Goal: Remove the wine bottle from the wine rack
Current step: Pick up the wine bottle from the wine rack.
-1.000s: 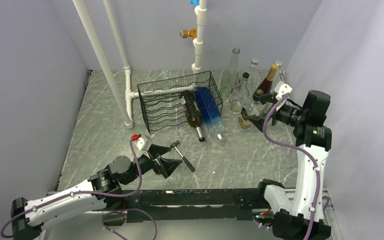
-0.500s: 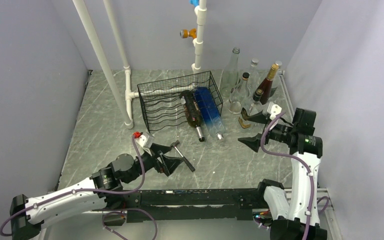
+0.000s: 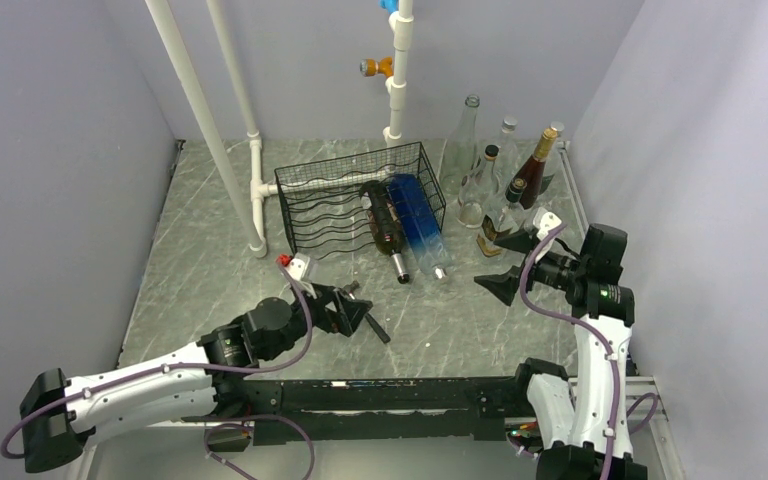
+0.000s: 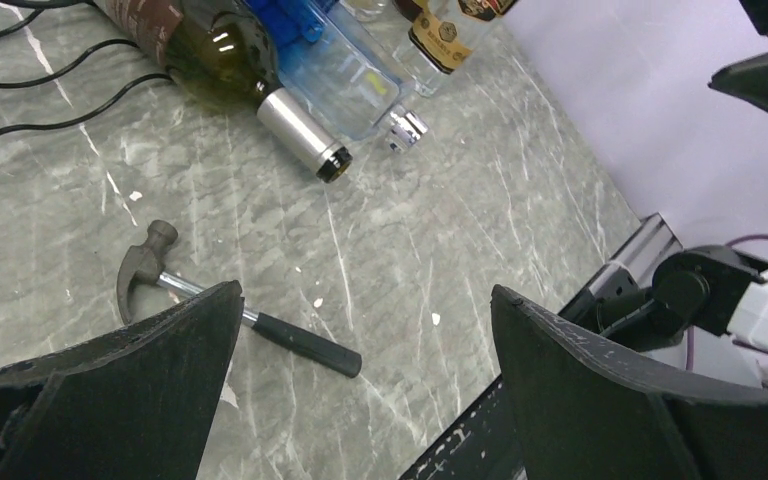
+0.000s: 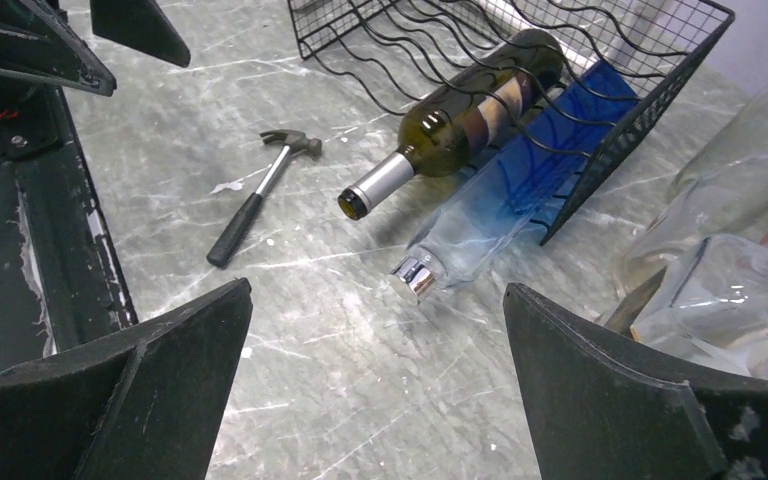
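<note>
Wine bottle (image 5: 457, 122) lies in wine rack (image 3: 325, 205), neck out, beyond R gripper (image 5: 377, 288) fingers; L gripper (image 4: 365, 292) and R fingers spread wide, empty.

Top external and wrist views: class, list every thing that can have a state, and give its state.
wine bottle, lying in the wine rack, neck poking out, not gripped.
blue bottle, lying beside it in the rack.
hammer, flat on the table.
standing bottles, upright.
left gripper, open, empty.
right gripper, open, empty.
</note>
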